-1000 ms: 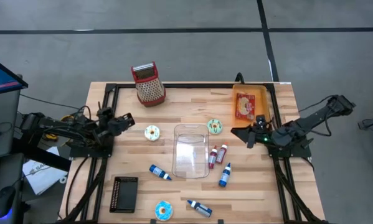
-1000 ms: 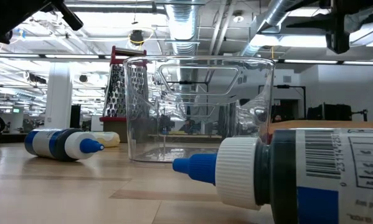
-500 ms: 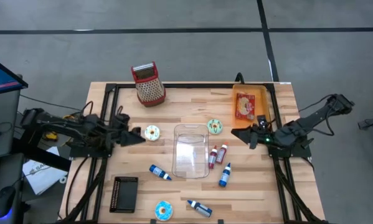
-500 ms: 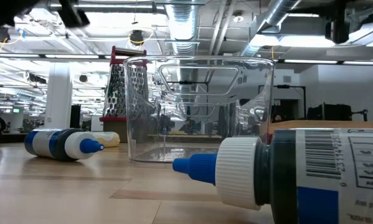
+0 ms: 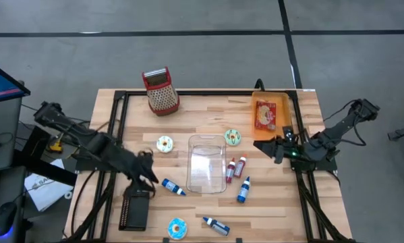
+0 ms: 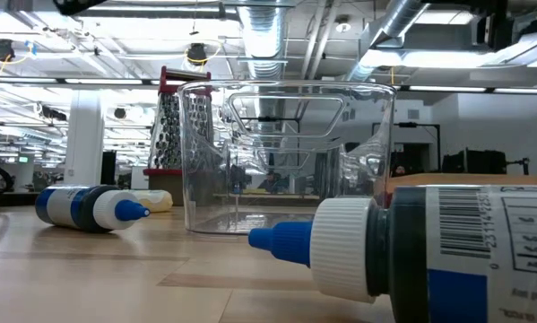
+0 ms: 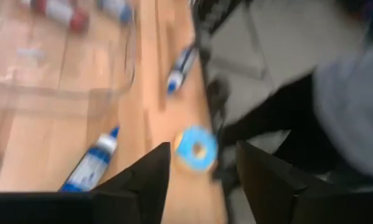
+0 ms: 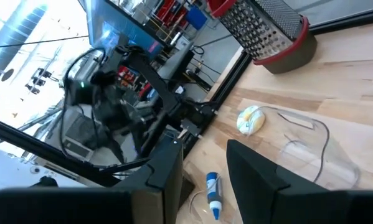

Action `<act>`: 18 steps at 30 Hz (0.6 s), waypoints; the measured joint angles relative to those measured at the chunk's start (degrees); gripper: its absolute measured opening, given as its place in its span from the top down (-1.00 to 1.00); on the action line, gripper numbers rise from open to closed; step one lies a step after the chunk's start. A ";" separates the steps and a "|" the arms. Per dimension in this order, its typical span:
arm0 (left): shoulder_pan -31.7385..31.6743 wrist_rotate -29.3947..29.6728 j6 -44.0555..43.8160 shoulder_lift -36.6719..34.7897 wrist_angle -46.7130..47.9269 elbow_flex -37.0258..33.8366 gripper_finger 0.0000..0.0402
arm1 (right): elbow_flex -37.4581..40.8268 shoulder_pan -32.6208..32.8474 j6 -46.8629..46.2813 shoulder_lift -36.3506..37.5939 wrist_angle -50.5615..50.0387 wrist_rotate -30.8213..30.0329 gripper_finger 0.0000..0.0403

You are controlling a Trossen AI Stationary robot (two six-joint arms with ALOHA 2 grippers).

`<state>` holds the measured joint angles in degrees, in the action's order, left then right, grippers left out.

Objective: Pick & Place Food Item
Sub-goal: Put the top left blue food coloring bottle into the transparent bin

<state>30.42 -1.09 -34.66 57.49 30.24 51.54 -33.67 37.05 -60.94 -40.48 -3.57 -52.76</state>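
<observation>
Three doughnuts lie flat on the wooden table: a white-and-yellow one [image 5: 164, 144] left of the clear container [image 5: 207, 164], a green one [image 5: 233, 137] at the container's far right corner, and a blue one [image 5: 178, 227] at the near edge. My left gripper [image 5: 150, 179] hovers open above the table between the black tray and a blue bottle [image 5: 173, 187], slanting down; in its wrist view [image 7: 203, 148] the blue doughnut [image 7: 197, 149] shows beyond the gap between its fingers. My right gripper [image 5: 272, 147] hangs open right of the green doughnut, fingers [image 8: 203, 146] empty, pointing level toward the container.
A red-topped grater [image 5: 160, 90] stands at the far edge, and an orange tray [image 5: 265, 115] with a red packet sits far right. A black tray [image 5: 134, 210] lies near left. Red bottles [image 5: 235, 168] and blue bottles [image 5: 243, 190] [image 5: 216, 225] lie around the container.
My left gripper has swung from beside the white-and-yellow doughnut toward the table's near edge, and has tipped from roughly level to slanting down. It now hangs over the spot between the black tray and a blue bottle. No object on the table has moved.
</observation>
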 joint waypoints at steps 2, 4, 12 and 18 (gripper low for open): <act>2.05 0.14 2.04 3.06 1.52 0.93 0.00 | 0.00 0.30 -0.08 -0.01 0.75 -0.04 0.41; 4.14 -0.05 4.07 5.49 1.61 1.12 -0.09 | 0.00 0.60 -0.05 -0.01 1.96 -0.08 0.41; 8.28 4.18 16.52 14.22 1.82 1.12 -0.35 | -0.01 1.62 3.96 0.00 8.33 -0.36 0.41; 4.61 8.23 25.21 17.76 1.59 1.12 -0.38 | -0.02 1.58 7.01 -0.01 11.28 -0.75 0.41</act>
<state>35.03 7.14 -9.45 75.25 31.83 52.66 -33.69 38.63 -53.93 -40.49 7.71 -53.51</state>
